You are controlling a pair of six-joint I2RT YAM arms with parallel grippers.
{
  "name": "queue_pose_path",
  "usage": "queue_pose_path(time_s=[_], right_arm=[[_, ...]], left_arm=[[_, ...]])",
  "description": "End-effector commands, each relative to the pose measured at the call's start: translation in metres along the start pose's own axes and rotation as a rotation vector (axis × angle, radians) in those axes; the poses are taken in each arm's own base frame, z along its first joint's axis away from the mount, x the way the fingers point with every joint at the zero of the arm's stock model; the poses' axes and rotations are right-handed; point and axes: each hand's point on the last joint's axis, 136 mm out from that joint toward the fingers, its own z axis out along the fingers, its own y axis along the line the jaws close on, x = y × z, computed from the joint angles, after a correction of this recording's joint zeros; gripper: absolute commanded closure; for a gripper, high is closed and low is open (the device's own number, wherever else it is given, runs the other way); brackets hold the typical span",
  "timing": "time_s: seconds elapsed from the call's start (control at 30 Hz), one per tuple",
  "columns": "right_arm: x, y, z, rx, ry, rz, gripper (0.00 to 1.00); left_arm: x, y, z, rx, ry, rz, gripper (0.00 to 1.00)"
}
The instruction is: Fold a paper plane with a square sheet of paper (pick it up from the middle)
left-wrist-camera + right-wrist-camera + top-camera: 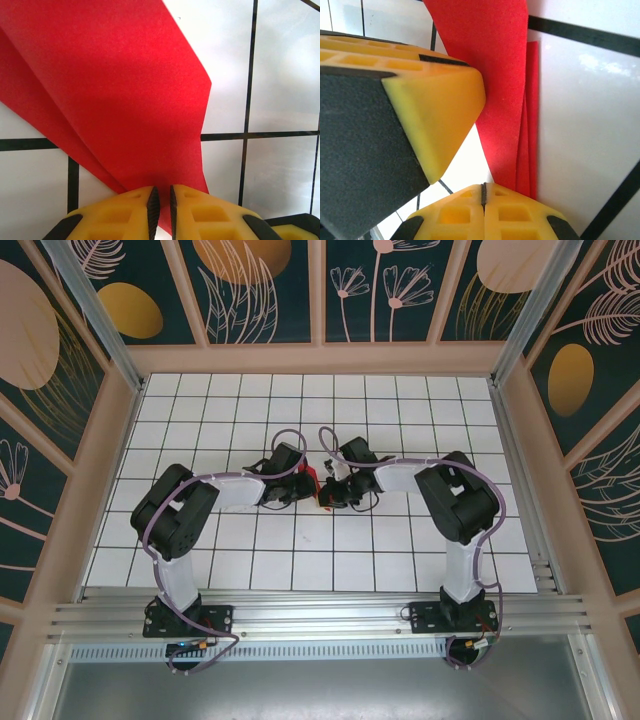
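Note:
The red sheet of paper [115, 100] is folded into several layers with a slanted crease and lies over the white grid tiles. From above it is a small red patch [314, 480] between the two grippers at the table's middle. My left gripper [161, 192] is shut on the near end of the paper, a strip of red showing between its pads. My right gripper [483, 186] is shut with its pads pressed together and nothing between them. The layered paper [502, 90] runs past its right finger and under it. A left-gripper finger [435, 110] looms close on the left.
The white tiled table [400, 410] is boxed in by wooden rails and patterned walls. Both arms [180, 510] [455, 500] bend inward from their bases at the near edge, and their wrists almost touch.

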Motion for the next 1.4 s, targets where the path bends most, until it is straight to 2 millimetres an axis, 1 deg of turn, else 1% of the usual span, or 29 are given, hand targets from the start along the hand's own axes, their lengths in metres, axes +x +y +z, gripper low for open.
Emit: queue_pose_path(time_s=[0.0, 0.1, 0.17, 0.2, 0.3, 0.37, 0.4, 0.53, 0.6, 0.67, 0.73, 0.77, 0.83, 1.0, 1.1, 1.2, 1.27, 1.33, 1.37], right_arm=[[0.008, -0.025, 0.003, 0.081, 0.026, 0.042, 0.99], [0.017, -0.036, 0.003, 0.081, 0.042, 0.074, 0.99], [0.021, -0.036, 0.002, 0.058, 0.050, 0.083, 0.99], [0.019, -0.032, 0.000, 0.039, 0.044, 0.077, 0.99], [0.008, -0.006, -0.015, -0.029, -0.001, 0.029, 0.99], [0.004, -0.001, -0.020, -0.038, -0.018, 0.018, 0.98], [0.006, -0.004, -0.019, -0.034, -0.014, 0.026, 0.98], [0.022, -0.033, -0.004, 0.038, 0.031, 0.083, 0.99], [0.022, -0.035, -0.004, 0.046, 0.032, 0.088, 0.99], [0.014, -0.025, -0.011, 0.031, 0.005, 0.065, 1.00], [0.000, -0.007, -0.023, -0.002, -0.048, 0.017, 0.99], [-0.006, 0.000, -0.027, -0.013, -0.067, 0.002, 0.99], [-0.015, 0.007, -0.030, -0.028, -0.085, -0.017, 0.99], [-0.017, -0.006, -0.009, -0.022, -0.047, 0.004, 1.00], [-0.014, -0.013, -0.001, -0.004, -0.028, 0.008, 1.00], [-0.008, -0.026, 0.004, 0.033, -0.012, 0.026, 0.99], [-0.001, -0.034, 0.006, 0.059, 0.003, 0.040, 1.00], [0.007, -0.042, 0.007, 0.088, 0.017, 0.052, 1.00], [0.012, -0.046, 0.007, 0.099, 0.028, 0.058, 1.00]], left_arm=[[0.026, 0.067, 0.014, -0.241, 0.062, -0.013, 0.80], [0.026, 0.067, 0.014, -0.243, 0.061, -0.011, 0.80], [0.026, 0.068, 0.014, -0.244, 0.061, -0.009, 0.80], [0.027, 0.068, 0.014, -0.245, 0.062, -0.008, 0.81], [0.026, 0.067, 0.014, -0.244, 0.063, -0.007, 0.81], [0.027, 0.067, 0.014, -0.242, 0.063, -0.010, 0.81], [0.026, 0.066, 0.015, -0.237, 0.062, -0.009, 0.80], [0.024, 0.064, 0.014, -0.228, 0.057, -0.009, 0.81], [0.024, 0.062, 0.013, -0.223, 0.055, -0.006, 0.81], [0.022, 0.060, 0.012, -0.214, 0.051, -0.004, 0.81], [0.019, 0.054, 0.011, -0.193, 0.041, -0.005, 0.80], [0.018, 0.051, 0.010, -0.181, 0.037, -0.007, 0.80], [0.016, 0.046, 0.008, -0.161, 0.029, -0.011, 0.80], [0.011, 0.037, 0.005, -0.124, 0.012, -0.019, 0.81], [0.010, 0.032, 0.004, -0.103, 0.009, -0.028, 0.82], [0.007, 0.026, 0.001, -0.075, -0.005, -0.033, 0.82], [0.001, 0.018, -0.002, -0.048, -0.022, -0.030, 0.82], [-0.007, 0.006, -0.008, 0.002, -0.051, -0.020, 0.80], [-0.013, -0.004, -0.012, 0.045, -0.070, -0.008, 0.78]])
